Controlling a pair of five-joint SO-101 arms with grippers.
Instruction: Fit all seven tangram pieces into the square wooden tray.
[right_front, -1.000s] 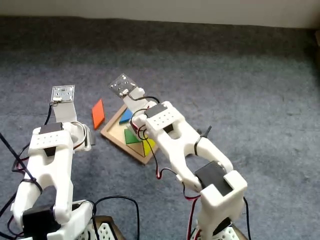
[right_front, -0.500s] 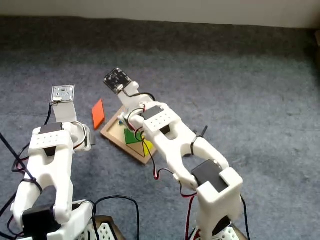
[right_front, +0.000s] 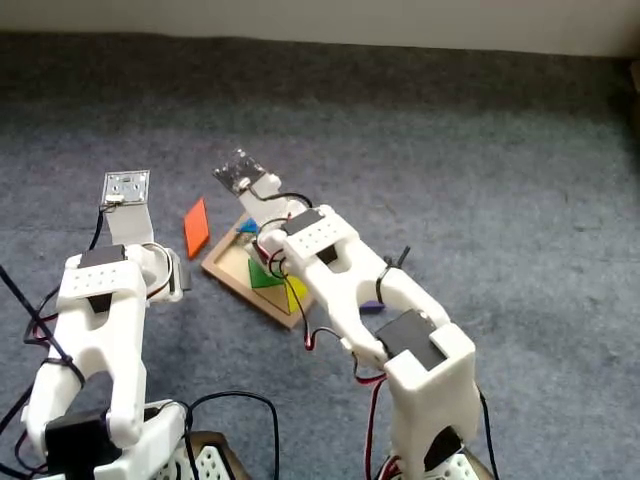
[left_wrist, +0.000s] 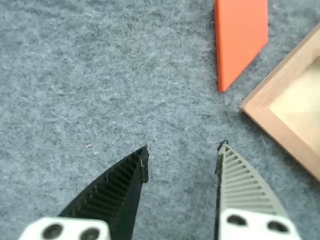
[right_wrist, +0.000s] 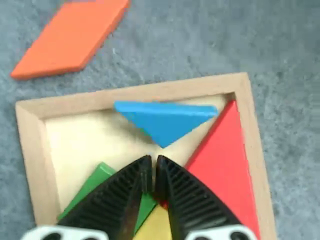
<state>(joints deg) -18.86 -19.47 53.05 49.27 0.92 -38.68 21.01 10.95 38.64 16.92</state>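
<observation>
My right jaws (right_wrist: 152, 162) hang over the middle of the tray (right_wrist: 135, 92), pinched to a thin slit w/ nothing between them. Just ahead of the tips sits the blue triangle (right_wrist: 165, 120), long edge along the tray's far rim, point toward the tips. It looks a bit cocked rather than flat, but I can't be sure from this angle. The red triangle (right_wrist: 225, 155) fills one side of the tray. The green piece (right_wrist: 97, 180) and yellow piece (right_wrist: 154, 225) sit under the jaws, and there's a bare patch of tray floor beside the blue one.

Left jaws (left_wrist: 183, 146) are spread wide & empty, low over the bare bench (left_wrist: 75, 75), near the tray's corner.

What matters next, imo, is the orange parallelogram (right_front: 196, 226). It lies on the bench outside the tray, just beside the rim, between the left arm and the tray. From the left jaws it's ahead and a little toward the tray side, long axis running roughly away from the tips, so they'd span its short width w/o much wrist turn. Left arm is the better placed: open, free, nothing in the way. Right would have to come out over the rim first.

A small purple piece (right_front: 372, 306) lies on the bench by the right arm, apart from the tray.
</observation>
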